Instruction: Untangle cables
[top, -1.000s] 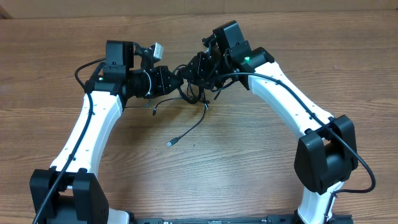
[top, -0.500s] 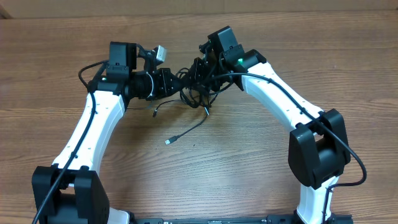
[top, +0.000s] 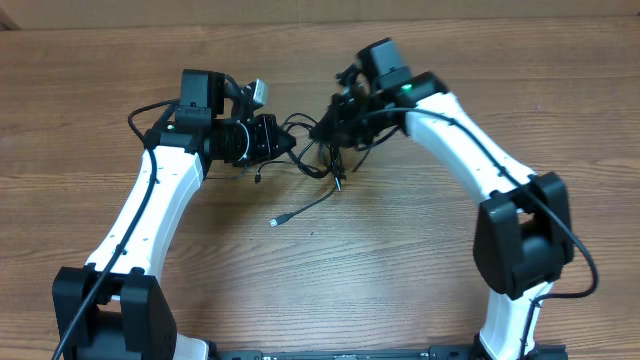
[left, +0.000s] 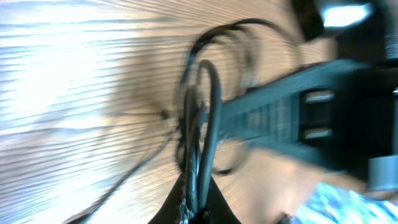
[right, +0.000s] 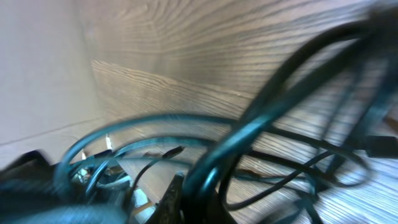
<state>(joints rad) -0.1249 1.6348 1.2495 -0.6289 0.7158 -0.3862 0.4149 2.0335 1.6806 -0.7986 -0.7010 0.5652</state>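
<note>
Wood-grain table (top: 380, 260), pale wall (right: 37, 74) beyond; left claw (top: 287, 146), right claw (top: 322, 130) both pinching cables (top: 306, 160).

the cables (top: 318, 160) hang bunched above the tabletop (top: 380, 260) between the left claw (top: 288, 143) at their left and the right claw (top: 325, 128) at their right; one plug end (top: 274, 222) trails nearer the arm bases.

Brown counter (top: 400, 260) with fine darker wood-grain streaks, thin black cables (top: 318, 165), one ending in a small silver plug tip (top: 275, 222), left arm (top: 150, 205) and right arm (top: 460, 140) glossy white with black joints, small green light (top: 407, 89) on the right arm
</note>
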